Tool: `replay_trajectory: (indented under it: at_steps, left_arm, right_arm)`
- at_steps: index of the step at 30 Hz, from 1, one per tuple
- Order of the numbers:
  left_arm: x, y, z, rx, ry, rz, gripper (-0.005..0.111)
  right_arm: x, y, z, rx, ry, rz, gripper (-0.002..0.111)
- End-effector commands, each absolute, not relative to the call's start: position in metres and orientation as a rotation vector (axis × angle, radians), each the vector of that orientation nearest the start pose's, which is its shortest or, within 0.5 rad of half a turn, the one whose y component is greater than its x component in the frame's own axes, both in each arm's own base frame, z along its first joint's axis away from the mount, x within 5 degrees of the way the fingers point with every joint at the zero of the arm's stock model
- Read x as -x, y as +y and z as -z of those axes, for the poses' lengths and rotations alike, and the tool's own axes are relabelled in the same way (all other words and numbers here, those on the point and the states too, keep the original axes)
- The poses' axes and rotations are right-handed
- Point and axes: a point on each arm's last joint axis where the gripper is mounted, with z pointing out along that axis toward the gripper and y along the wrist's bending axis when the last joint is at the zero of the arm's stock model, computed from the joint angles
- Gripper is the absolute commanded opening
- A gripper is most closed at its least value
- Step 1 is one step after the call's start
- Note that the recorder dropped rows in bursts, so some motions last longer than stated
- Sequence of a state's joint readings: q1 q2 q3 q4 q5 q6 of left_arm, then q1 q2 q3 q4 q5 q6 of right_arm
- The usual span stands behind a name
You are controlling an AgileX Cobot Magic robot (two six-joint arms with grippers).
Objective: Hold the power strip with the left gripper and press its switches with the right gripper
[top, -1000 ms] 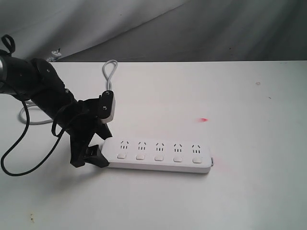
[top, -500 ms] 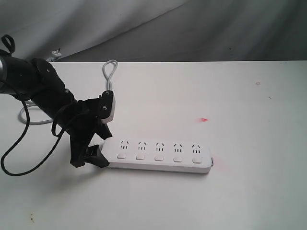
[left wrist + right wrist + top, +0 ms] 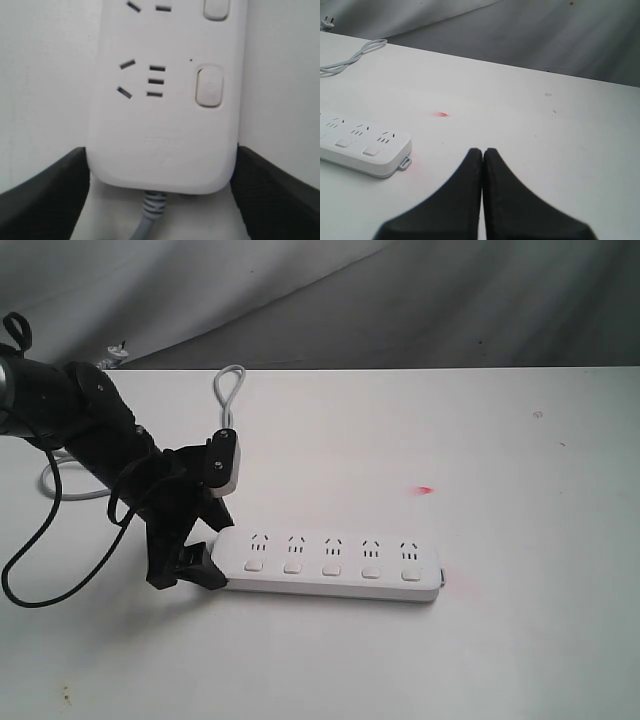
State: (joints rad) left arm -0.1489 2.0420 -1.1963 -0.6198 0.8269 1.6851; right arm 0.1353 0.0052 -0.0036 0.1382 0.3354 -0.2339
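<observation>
The white power strip (image 3: 330, 562) lies flat on the white table (image 3: 500, 640), its row of five square switches (image 3: 331, 568) facing up. My left gripper (image 3: 213, 548), a black claw on the all-black arm, is shut on the strip's cord end. In the left wrist view its fingers (image 3: 60, 190) press both long sides of the power strip (image 3: 165, 125) beside a switch (image 3: 209, 86) and the grey cord (image 3: 150, 215). My right gripper (image 3: 482, 151) is shut on nothing, high over bare table, apart from the power strip's (image 3: 360, 145) far end. It is outside the exterior view.
The grey cord (image 3: 228, 390) loops away behind the left arm toward the table's back edge. A loose black cable (image 3: 30, 570) hangs at the left. A small red spot (image 3: 425, 490) marks the table beyond the strip. Dark cloth (image 3: 450, 300) backs the table.
</observation>
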Motion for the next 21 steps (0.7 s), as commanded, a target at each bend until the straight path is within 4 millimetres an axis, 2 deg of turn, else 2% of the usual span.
replay_trajectory:
  at_steps: [1,17,21]
  left_arm:
    - [-0.357,-0.094,-0.119,-1.784,2.143,0.487,0.069]
    - [-0.357,-0.094,-0.119,-1.784,2.143,0.487,0.069]
    - [-0.357,-0.094,-0.119,-1.784,2.143,0.487,0.069]
  right_arm:
    - [-0.053,0.011,-0.183,0.237,1.799,-0.065,0.0]
    - [-0.051,0.012,-0.183,0.241,1.829,-0.076,0.0]
    - [-0.045,0.011,-0.217,0.249,1.774,-0.075,0.0]
